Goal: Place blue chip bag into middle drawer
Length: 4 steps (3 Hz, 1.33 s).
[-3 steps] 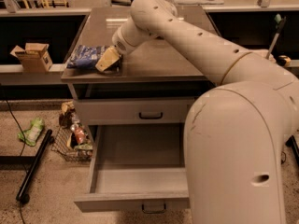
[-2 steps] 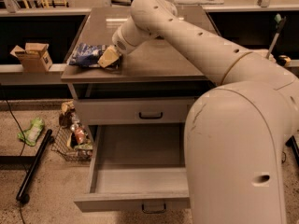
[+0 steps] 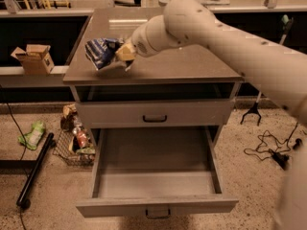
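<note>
The blue chip bag (image 3: 100, 51) is a crinkled dark-blue foil bag with white markings. It hangs tilted just above the left part of the brown countertop (image 3: 192, 63). My gripper (image 3: 123, 54) is shut on the bag's right edge, and the white arm reaches in from the upper right. The middle drawer (image 3: 156, 181) stands pulled out below the countertop, showing a plain grey tray inside. Its front panel (image 3: 201, 205) with a small dark handle is nearest the camera. The grey drawer front one level higher (image 3: 192, 113) is shut.
A cardboard box (image 3: 32, 57) sits on a low shelf at the left. On the floor at the left are a wire basket of packets (image 3: 76, 143), a green packet (image 3: 32, 134) and a black pole (image 3: 34, 170). Cables (image 3: 268, 147) lie on the floor at the right.
The bag lay on the countertop's left edge with the gripper against it. Now it is held off the surface, a little further right. The view has not shifted.
</note>
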Tool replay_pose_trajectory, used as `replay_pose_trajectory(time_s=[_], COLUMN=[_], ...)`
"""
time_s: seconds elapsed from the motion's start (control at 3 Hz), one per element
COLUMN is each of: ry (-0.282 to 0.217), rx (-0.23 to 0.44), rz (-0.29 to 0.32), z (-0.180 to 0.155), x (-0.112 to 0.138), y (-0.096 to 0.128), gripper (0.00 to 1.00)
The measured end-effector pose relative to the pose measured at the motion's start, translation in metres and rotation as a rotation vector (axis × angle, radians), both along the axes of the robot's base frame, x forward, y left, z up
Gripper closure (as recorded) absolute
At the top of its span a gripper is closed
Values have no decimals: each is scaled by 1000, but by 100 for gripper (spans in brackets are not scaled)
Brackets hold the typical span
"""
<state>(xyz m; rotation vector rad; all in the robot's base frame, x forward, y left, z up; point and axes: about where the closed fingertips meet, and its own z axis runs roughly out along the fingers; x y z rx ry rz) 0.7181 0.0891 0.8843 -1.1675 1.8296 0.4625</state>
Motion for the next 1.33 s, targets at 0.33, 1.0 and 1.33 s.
replay_pose_trajectory(time_s=[0.33,1.0,1.33], ry=[-39,41,35], rx=[44,34,24], rz=[-120,-231,-232], z=[30,5,5], x=[-73,-122,-124], y=[-71,-137,-138], gripper=[100,100,100])
